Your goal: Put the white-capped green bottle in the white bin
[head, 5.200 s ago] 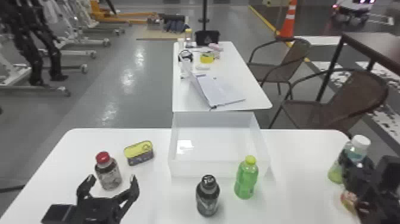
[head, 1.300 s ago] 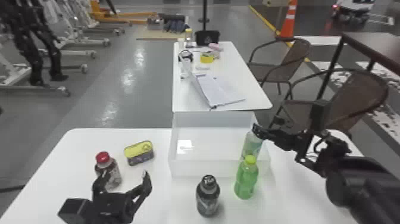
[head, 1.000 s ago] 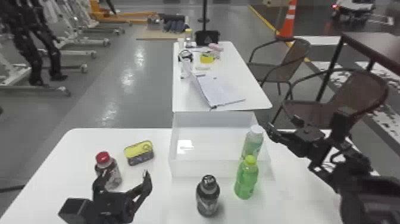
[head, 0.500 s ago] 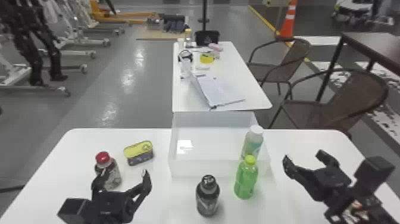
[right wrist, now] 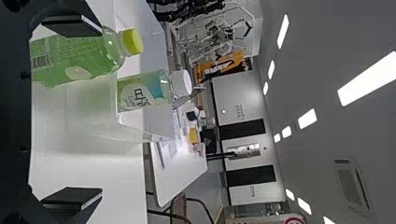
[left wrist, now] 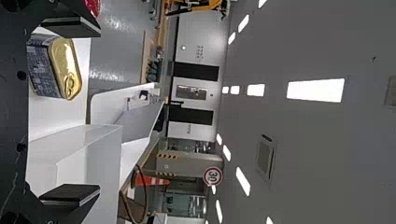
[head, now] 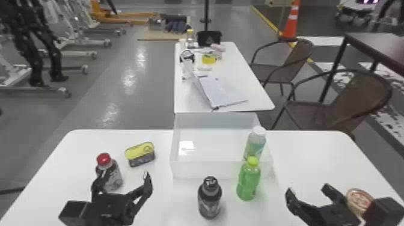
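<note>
The white-capped green bottle (head: 255, 144) stands upright inside the white bin (head: 222, 169), at its right side. My right gripper (head: 309, 192) is open over the table to the right of the bin, with nothing between its fingers. In the right wrist view, the right gripper (right wrist: 72, 112) has its fingers wide apart, and the white-capped bottle (right wrist: 144, 90) shows beyond the yellow-capped one. My left gripper (head: 126, 183) stays parked open at the front left, close to the red-capped bottle. The left wrist view shows the left gripper (left wrist: 70, 112) with its fingers apart.
A yellow-capped green bottle (head: 249, 180) and a dark bottle (head: 209, 198) stand in front of the bin. To the left are a red-capped bottle (head: 112, 175) and a yellow-lidded can (head: 140, 154). A round-topped container (head: 359, 200) is beside the right gripper.
The white-capped bottle went from the table's right side into the bin. My right gripper let it go and moved back to the right and nearer. The left gripper shifted slightly right earlier.
</note>
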Tool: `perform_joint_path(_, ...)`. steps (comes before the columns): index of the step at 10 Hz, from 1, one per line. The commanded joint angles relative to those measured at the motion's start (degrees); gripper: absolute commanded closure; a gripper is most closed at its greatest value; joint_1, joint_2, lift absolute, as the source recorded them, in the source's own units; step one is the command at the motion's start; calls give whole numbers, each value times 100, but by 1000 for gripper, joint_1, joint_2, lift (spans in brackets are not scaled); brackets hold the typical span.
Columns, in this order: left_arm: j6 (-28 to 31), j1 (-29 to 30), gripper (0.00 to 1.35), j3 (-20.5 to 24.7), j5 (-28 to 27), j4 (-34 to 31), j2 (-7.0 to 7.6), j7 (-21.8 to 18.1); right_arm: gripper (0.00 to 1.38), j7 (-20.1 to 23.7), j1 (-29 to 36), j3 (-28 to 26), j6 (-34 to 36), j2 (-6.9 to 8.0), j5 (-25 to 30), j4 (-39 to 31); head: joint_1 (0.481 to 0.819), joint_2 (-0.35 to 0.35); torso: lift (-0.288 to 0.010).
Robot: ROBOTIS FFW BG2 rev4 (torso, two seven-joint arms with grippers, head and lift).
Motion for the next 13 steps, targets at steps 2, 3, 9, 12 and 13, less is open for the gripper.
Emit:
perform_joint_path(2, -41, 44, 124, 8, -110, -36, -15, 89, 93, -81, 122, 60, 75, 12, 139, -152, 549, 0, -100)
perform_joint_path(3, -50, 62, 122, 8, -154, -62, -15, 169, 93, -239, 192, 60, 40, 30, 201, -222, 549, 0, -100)
perform_joint_path(9, -24, 150, 125, 0, -295, -194, -15, 423, 85, -661, 341, 77, -83, 161, 544, -450, 549, 0, -100)
perform_joint_path(12, 3, 150, 125, 0, -339, -229, -15, 476, 85, -819, 333, 148, -48, 144, 500, -398, 549, 0, -100)
perform_joint_path(13, 11, 150, 125, -9, -339, -238, -15, 476, 85, -819, 324, 148, -39, 144, 517, -406, 549, 0, -100)
